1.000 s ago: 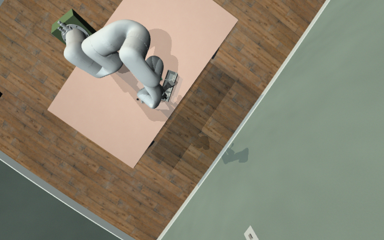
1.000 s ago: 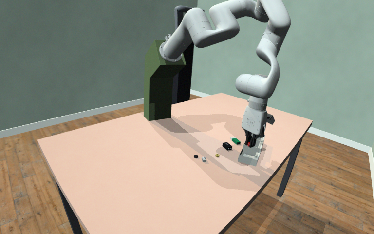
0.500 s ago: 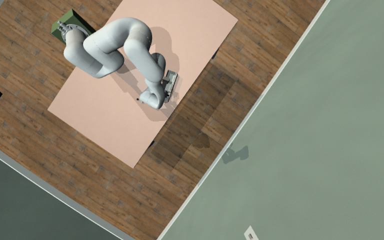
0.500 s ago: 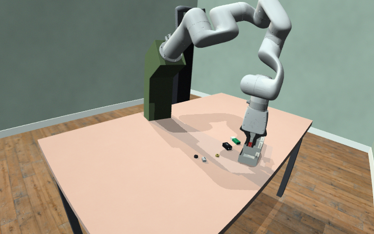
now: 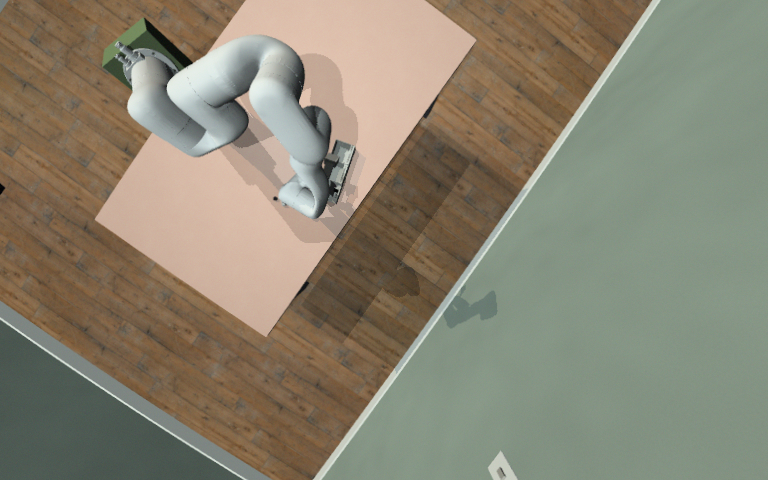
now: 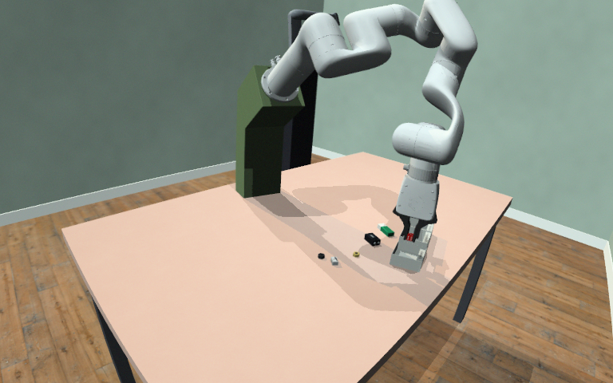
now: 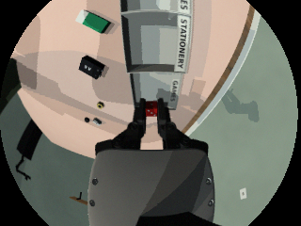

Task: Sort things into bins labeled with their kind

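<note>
My gripper [image 6: 410, 235] [image 7: 151, 105] is shut on a small red piece [image 6: 410, 235] [image 7: 150, 111]. It hangs just above the GAMES end of a grey row of three bins [image 5: 344, 157] [image 6: 402, 262] [image 7: 182, 32] labelled BATTERIES, STATIONERY and GAMES. In the top view the arm hides the gripper. On the table to the left of the bins lie a green and white block [image 6: 386, 230] [image 7: 96, 22], a black block [image 6: 372, 238] [image 7: 92, 67], a small yellow ring [image 6: 356, 254] [image 7: 100, 104], a small grey piece [image 6: 334, 259] [image 7: 96, 122] and a small black nut [image 6: 321, 255] [image 5: 275, 198].
The bins stand near the right edge of the pink table [image 5: 198, 249] [image 6: 205, 294] [image 7: 56, 44]. The arm's green base [image 5: 141, 38] [image 6: 259, 137] stands at the far side. Wooden floor surrounds the table.
</note>
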`<state>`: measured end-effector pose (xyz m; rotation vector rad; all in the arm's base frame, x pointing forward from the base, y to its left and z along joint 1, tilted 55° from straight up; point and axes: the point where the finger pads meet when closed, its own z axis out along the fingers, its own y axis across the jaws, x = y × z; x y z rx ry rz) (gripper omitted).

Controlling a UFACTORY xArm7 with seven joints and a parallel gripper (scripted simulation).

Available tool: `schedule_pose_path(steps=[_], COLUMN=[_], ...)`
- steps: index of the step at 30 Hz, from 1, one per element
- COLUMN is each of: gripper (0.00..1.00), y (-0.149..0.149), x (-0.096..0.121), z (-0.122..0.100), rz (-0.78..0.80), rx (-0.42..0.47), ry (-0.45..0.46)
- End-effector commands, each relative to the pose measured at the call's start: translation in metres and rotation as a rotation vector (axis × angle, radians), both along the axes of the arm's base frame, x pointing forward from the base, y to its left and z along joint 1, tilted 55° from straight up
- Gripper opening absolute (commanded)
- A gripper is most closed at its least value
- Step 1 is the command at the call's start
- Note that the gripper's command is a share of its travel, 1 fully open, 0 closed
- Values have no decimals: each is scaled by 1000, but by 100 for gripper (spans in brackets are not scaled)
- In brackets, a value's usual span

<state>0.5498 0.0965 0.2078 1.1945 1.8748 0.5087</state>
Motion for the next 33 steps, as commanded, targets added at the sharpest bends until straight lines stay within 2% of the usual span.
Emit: schedule_pose_path(steps=[1, 23, 33], gripper=[0, 0, 0], y=[-1, -4, -5], x=[5, 38, 40], z=[-3, -26, -28], rz=[0, 0, 0], rx=[0, 0, 0], ry=[-1, -1, -1])
